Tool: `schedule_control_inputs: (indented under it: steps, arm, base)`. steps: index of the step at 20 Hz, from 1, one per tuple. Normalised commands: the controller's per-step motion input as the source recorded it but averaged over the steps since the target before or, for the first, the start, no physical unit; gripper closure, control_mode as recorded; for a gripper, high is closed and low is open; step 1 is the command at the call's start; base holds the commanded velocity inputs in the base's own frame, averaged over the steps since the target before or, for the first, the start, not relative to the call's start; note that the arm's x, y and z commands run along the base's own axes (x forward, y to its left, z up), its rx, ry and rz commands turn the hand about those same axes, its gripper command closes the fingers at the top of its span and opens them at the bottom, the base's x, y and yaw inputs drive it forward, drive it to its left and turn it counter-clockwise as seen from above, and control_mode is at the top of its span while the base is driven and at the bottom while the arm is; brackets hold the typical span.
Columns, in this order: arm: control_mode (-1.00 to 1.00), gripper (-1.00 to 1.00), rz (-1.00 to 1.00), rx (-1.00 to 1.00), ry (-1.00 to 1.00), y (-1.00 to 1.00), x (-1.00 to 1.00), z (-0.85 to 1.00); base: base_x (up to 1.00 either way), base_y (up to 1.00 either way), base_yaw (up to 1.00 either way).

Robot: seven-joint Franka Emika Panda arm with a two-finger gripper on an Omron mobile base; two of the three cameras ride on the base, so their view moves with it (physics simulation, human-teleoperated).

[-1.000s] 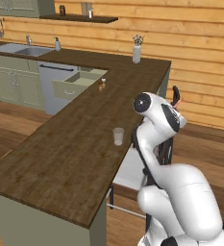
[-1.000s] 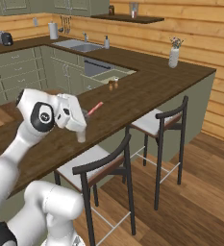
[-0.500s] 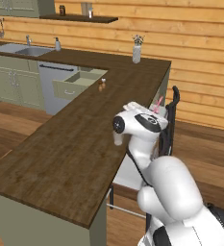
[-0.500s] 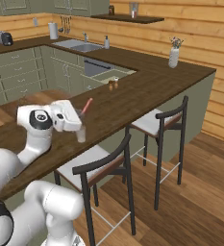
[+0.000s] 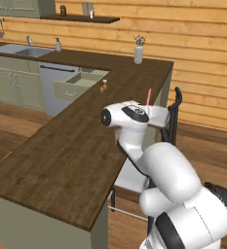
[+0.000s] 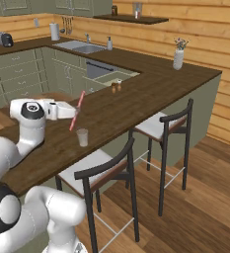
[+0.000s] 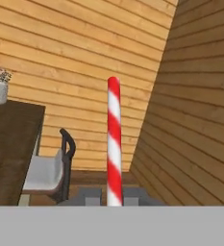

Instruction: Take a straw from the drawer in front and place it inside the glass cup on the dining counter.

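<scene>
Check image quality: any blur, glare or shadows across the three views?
Left base view: flat even render, soft, no glare; straw thin but legible. Right base view: glass cup pale, faint against dining counter. Hand view: straw stripes sharp, wall planks crisp, no cast shadows.

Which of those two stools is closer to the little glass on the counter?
The nearer stool, the one at the bottom of the right base view. The glass cup stands just beyond its backrest; the other stool sits farther along the counter.

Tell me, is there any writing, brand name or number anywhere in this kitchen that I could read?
None can be read. The straw carries only red and white stripes, the glass cup is plain, and the small bottles on the dining counter are too small to show any label.
</scene>
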Motion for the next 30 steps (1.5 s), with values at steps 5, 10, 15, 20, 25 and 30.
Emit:
schedule_control_inputs:
  steps: [5,10,15,20,25,30]
  arm:
    - [-1.00,1.00,-0.04,-0.01,-0.10,0.24,0.00,-0.20]
    - [-1.00,1.00,0.00,-0.03,-0.04,0.03,0.02,-0.30]
    - [-1.00,1.00,0.03,-0.02,0.03,0.00,0.20,-0.12]
    - [-1.00,1.00,0.03,-0.01,0.01,0.00,0.33,-0.11]
    - [-1.00,1.00,0.01,-0.04,0.00,0.06,0.20,-0.32]
    - [-1.00,1.00,0.00,-0.04,0.00,0.19,0.16,-0.29]
  base:
    - [0.00,0.00,0.00]
    - [0.00,0.00,0.00]
    - [0.00,0.00,0.00]
    - [0.00,0.00,0.00]
    - [0.00,0.00,0.00]
    - [0.00,0.00,0.00]
